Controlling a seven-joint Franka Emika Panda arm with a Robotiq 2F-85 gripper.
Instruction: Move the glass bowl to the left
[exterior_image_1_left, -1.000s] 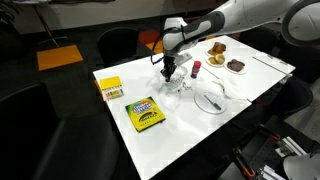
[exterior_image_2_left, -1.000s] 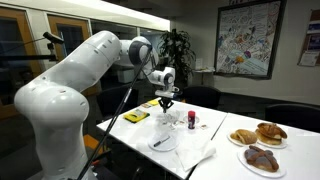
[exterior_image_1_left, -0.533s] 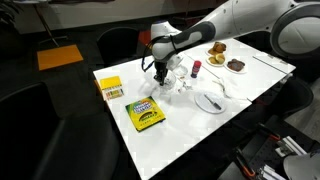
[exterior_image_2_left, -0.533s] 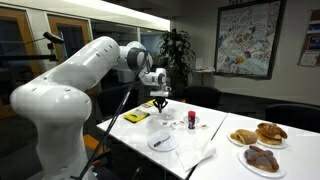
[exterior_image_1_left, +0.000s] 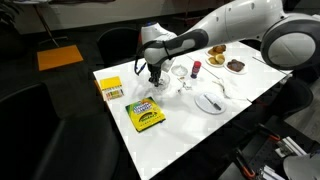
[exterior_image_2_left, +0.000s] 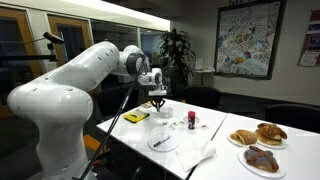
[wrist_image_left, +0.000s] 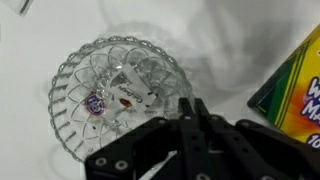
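Office-like room, dim; framed poster (exterior_image_2_left: 243, 38) on the far wall, leafy plant (exterior_image_2_left: 178, 50) behind the bench. White bench (exterior_image_1_left: 190, 135) set among dark chairs. White arm (exterior_image_2_left: 75, 85) reaches over it. Tool (wrist_image_left: 193, 105) narrow: in the wrist view the dark fingers (wrist_image_left: 187, 112) come together on the rim of the glass bowl (wrist_image_left: 120, 95), at the side of the bowl facing the crayon box (wrist_image_left: 295, 85). Bowl is clear, ribbed, with a scalloped edge; a few small bits lie inside, too blurred to name. Cannot tell whether the bowl rests on the bench or is raised off it. Crayon box near the bowl, not touching. In an exterior view the tool (exterior_image_1_left: 153, 80) hangs over the bench beyond the green-and-yellow crayon box (exterior_image_1_left: 145, 114), between the yellow box (exterior_image_1_left: 110, 88) and the white plate (exterior_image_1_left: 209, 100) with cutlery; the glass itself is barely legible there. Small red bottle (exterior_image_1_left: 196, 68) stands farther along, apart from the tool. Three plates of pastries (exterior_image_1_left: 217, 47) at the bench's far end, well apart from the bowl. In an exterior view the tool (exterior_image_2_left: 160, 103) points straight down, the yellow box (exterior_image_2_left: 136, 117) just beside it and the red bottle (exterior_image_2_left: 192, 120) on the opposite side.
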